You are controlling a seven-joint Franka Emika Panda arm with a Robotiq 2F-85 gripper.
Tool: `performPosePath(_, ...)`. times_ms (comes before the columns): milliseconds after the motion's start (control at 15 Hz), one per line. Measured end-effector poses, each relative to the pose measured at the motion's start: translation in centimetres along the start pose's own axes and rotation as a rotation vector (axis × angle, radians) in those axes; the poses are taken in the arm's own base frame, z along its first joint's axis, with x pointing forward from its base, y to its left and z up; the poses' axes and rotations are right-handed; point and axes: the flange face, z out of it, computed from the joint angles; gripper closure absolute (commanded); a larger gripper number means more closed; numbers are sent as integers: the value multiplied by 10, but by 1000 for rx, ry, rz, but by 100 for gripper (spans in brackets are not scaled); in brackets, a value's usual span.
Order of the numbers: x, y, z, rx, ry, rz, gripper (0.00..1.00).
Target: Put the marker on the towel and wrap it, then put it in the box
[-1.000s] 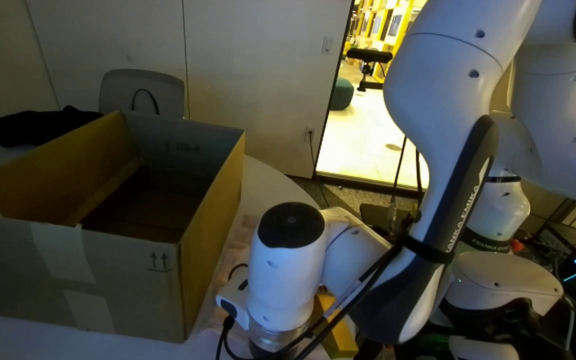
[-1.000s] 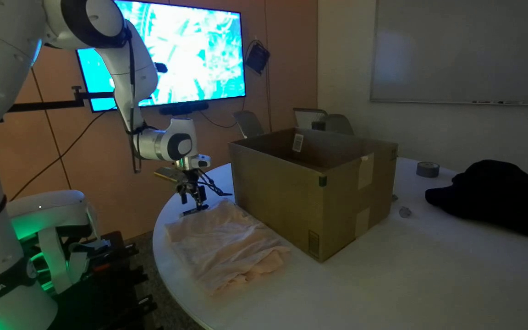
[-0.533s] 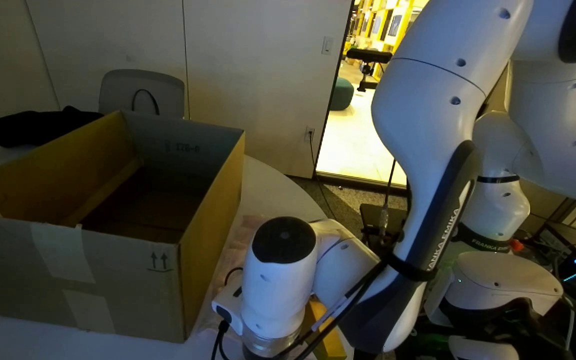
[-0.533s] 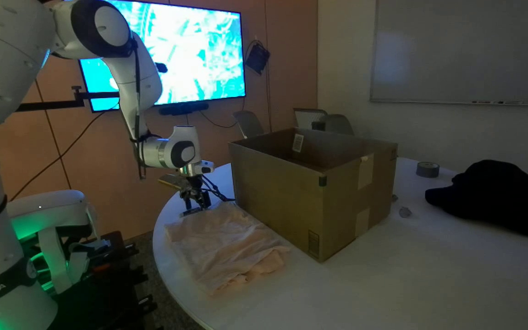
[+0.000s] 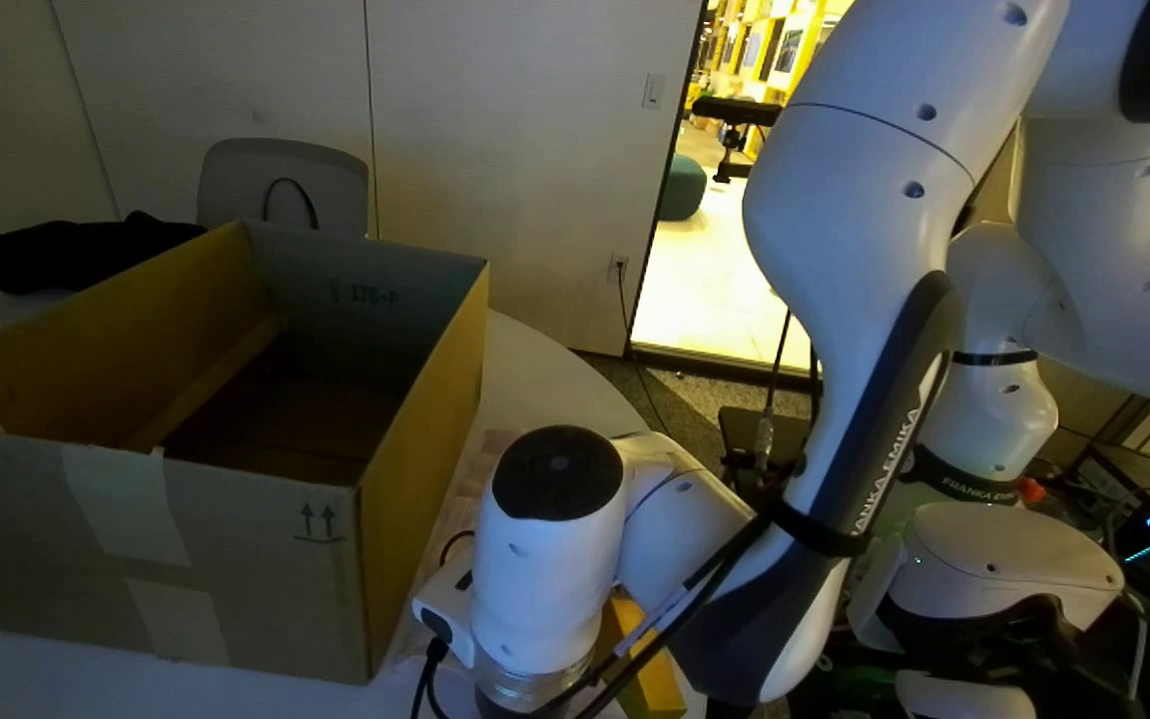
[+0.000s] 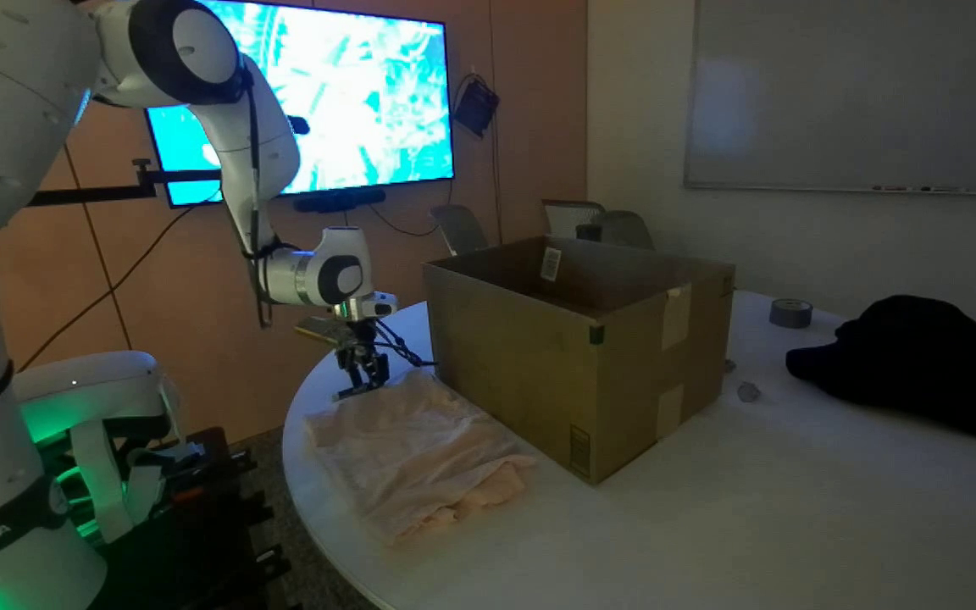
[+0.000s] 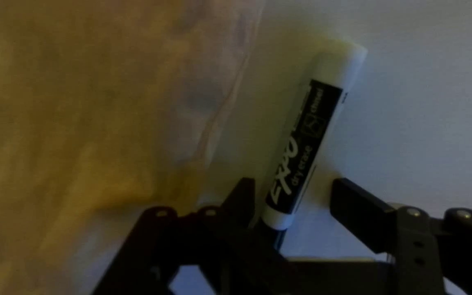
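Note:
A white Expo marker [image 7: 301, 151] with a black label and dark cap lies on the white table just beside the towel's edge. The open gripper [image 7: 292, 188] straddles it in the wrist view; the marker runs between the fingers, nearer the left one, and its cap end is partly hidden behind that finger. In an exterior view the gripper [image 6: 361, 385] is low over the table at the towel's far corner. The pinkish towel [image 6: 420, 449] lies spread and wrinkled; it also fills the left of the wrist view [image 7: 117, 102]. The open cardboard box [image 6: 513, 364] stands beside the towel, seen also here [image 5: 226, 589].
A black cloth [image 6: 920, 364], a grey tape roll [image 6: 790, 313] and a small crumpled piece [image 6: 748, 391] lie on the round table [image 6: 708, 525] past the box. The box's tall wall stands close to the gripper. A chair [image 5: 286, 185] stands behind the table.
The arm has come down and shifted slightly toward the box over the last second, with a slight rise in the last half second. The towel and box have not moved.

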Motion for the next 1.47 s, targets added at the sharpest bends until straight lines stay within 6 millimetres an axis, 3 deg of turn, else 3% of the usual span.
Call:
performPosePath(133, 0, 0, -3, -7, -11, -10, 92)
performPosePath(267, 1, 1, -9, -17, -22, -27, 99)
performPosePath(333, 1, 1, -11, -25, -35, -37, 94)
performPosePath(667, -3, 3, -17, -73, -85, -94, 95)
performPosePath(933, 2, 14, -46, -104, -56, -109, 95)
performPosePath(1200, -2, 62, -77, -121, -30, -57, 95)
performPosePath(1467, -15, 124, -79, -138, -47, 32, 95)
